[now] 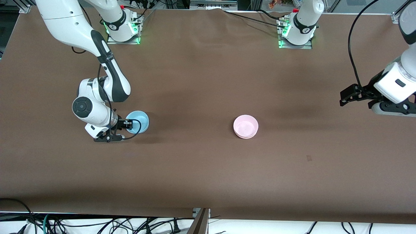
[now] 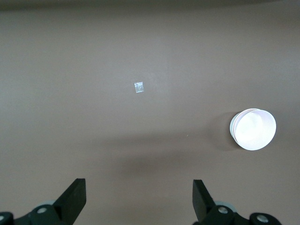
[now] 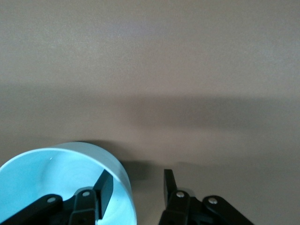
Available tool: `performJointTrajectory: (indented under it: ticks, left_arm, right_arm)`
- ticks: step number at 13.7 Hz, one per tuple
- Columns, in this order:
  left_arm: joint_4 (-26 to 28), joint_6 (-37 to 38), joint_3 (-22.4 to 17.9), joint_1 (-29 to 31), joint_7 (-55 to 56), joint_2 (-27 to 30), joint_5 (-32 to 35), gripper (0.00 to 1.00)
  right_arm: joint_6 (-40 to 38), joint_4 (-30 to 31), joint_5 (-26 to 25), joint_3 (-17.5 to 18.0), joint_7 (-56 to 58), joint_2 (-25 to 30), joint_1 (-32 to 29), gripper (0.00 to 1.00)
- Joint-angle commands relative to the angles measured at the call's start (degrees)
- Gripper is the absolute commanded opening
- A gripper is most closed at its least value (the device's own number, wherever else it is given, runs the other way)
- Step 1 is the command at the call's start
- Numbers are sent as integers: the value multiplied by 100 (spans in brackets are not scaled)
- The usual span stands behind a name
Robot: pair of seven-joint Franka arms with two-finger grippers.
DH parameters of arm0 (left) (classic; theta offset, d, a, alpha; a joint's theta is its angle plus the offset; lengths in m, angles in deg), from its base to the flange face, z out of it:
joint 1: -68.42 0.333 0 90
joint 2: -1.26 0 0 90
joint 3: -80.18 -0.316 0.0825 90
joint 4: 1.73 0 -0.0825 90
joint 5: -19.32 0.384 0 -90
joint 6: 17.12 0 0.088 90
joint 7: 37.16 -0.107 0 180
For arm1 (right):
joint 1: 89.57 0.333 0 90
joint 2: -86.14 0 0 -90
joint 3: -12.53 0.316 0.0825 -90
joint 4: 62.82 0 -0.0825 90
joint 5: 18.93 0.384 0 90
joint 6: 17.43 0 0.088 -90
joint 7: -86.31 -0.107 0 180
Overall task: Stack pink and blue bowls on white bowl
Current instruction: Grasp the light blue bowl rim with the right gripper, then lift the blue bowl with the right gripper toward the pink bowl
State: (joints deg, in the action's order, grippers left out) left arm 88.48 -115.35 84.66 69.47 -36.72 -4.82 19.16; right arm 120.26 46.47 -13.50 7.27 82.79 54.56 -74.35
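Two grippers for you:
right gripper (image 1: 130,124): straddling blue bowl (image 1: 139,121) rim, one finger inside, one outside, gap visible
left gripper (image 1: 345,97): waiting, fingers wide apart, above bare worktop (image 1: 208,169)
pink bowl (image 1: 246,126): mid-worktop, nested in white bowl (image 1: 243,135)

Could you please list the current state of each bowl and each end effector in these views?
Blue bowl: upright on the table, rim between the right end effector's fingers.
Pink bowl: upright, nested on the white bowl.
White bowl: under the pink one, only its edge showing.
Right end effector: straddling the blue bowl's rim, grip not clear.
Left end effector: open, empty, waiting above the table.
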Motion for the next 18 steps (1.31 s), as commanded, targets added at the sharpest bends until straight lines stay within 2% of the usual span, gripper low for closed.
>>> performJointTrajectory:
  ticks: [1,2,3,5,7,9,11,15,18]
  left_arm:
    - [604,240,-44,0,43,608,86,100]
    - [595,556,-44,9,26,635,86,100]
    - [551,751,-26,18,35,635,95,100]
    - [533,797,-35,27,26,591,103,100]
    - [490,806,-44,27,35,573,103,100]
    - [481,806,-35,27,35,573,103,100]
    - [489,875,-44,36,-18,573,103,100]
    - [463,937,0,27,52,564,103,100]
    - [454,937,9,27,52,556,103,100]
  right_arm:
    - [-225,48,-60,43,-192,161,16,17]
    - [-286,22,-60,43,-358,178,16,6]
    - [-295,-4,-60,43,-464,178,43,0]
    - [-295,-162,-16,52,-517,134,104,0]
    - [-295,-372,28,52,-1068,117,157,0]
    - [-304,-654,37,244,-1658,29,218,0]
    - [-330,-803,63,595,-2316,38,332,0]
    - [-1313,-1944,72,719,-3967,-137,973,0]
    - [-1341,-2306,264,1000,-5094,-313,1456,0]
